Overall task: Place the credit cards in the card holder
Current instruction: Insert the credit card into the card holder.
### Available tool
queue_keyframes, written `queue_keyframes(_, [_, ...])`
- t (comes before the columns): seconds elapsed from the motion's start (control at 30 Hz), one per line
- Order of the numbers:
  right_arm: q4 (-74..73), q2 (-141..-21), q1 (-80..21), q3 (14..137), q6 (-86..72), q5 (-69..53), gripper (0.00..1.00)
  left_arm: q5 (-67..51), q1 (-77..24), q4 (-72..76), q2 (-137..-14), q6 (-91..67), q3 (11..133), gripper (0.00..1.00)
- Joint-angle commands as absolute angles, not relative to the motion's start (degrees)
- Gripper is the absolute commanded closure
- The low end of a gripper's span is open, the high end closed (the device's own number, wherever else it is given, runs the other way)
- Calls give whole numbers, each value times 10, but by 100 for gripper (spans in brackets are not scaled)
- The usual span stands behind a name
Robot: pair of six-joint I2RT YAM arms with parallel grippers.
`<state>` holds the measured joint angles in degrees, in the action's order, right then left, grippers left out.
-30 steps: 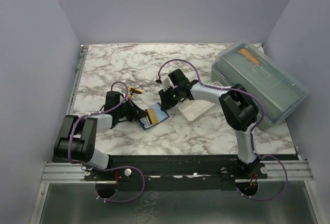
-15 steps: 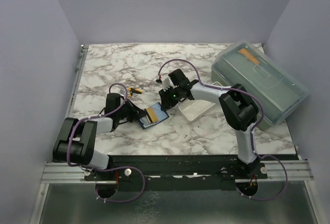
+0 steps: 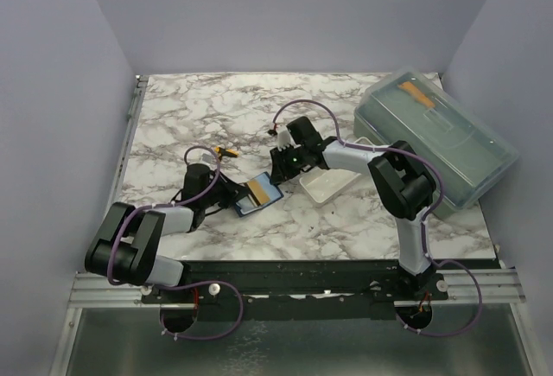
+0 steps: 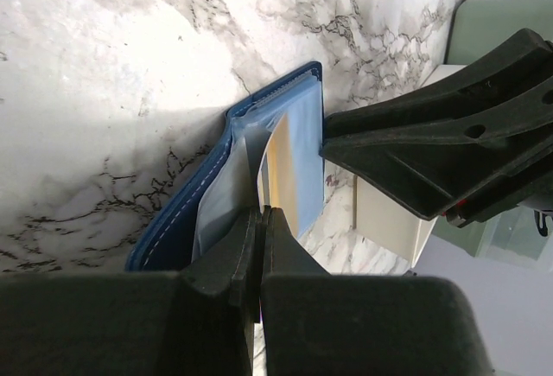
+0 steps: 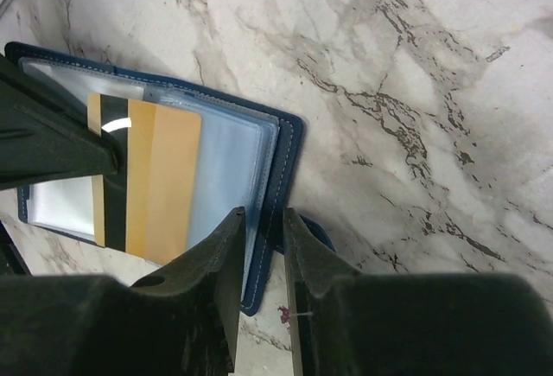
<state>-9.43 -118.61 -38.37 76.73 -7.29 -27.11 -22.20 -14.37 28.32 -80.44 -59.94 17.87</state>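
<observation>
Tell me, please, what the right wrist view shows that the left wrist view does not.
Only the right wrist view shows the face of the golden card, with its dark stripe, lying flat in the open card holder, and the right gripper with jaws apart over the holder's edge. Only the left wrist view shows the white tray and the grey-green box beyond, and the left gripper shut on the edge of the golden card. Both show the card holder, the golden card and the marble table.
</observation>
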Motion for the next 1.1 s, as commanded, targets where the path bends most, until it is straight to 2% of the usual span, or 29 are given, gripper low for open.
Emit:
queue_keyframes(0.0, [-116, -1227, -393, 733, -110, -268, 74, -146, -172, 297, -815, -599, 173, 100])
queue_keyframes(0.2, [-118, -1230, -393, 733, -113, -265, 75, -165, -177, 293, -840, -587, 186, 99])
queue_keyframes(0.4, [-125, -1230, -393, 734, -105, -263, 75, -173, -177, 196, -829, -574, 206, 74])
queue_keyframes(0.47, [-129, -1233, -392, 737, -101, -261, 75, -169, -177, 164, -817, -563, 214, 69])
queue_keyframes(0.5, [-134, -1236, -392, 741, -100, -257, 75, -166, -177, 150, -813, -559, 217, 65])
queue_keyframes(0.53, [-139, -1238, -392, 745, -99, -254, 75, -161, -177, 128, -809, -557, 224, 54])
queue_keyframes(0.57, [-140, -1240, -392, 747, -99, -253, 76, -157, -177, 114, -807, -555, 228, 52])
queue_keyframes(0.7, [-139, -1242, -393, 750, -99, -258, 76, -159, -178, 114, -814, -551, 236, 53])
queue_keyframes(0.9, [-136, -1244, -393, 749, -117, -263, 76, -169, -201, 133, -860, -560, 281, 62])
queue_keyframes(1.07, [-129, -1236, -393, 747, -134, -269, 76, -141, -219, 127, -851, -573, 279, 59])
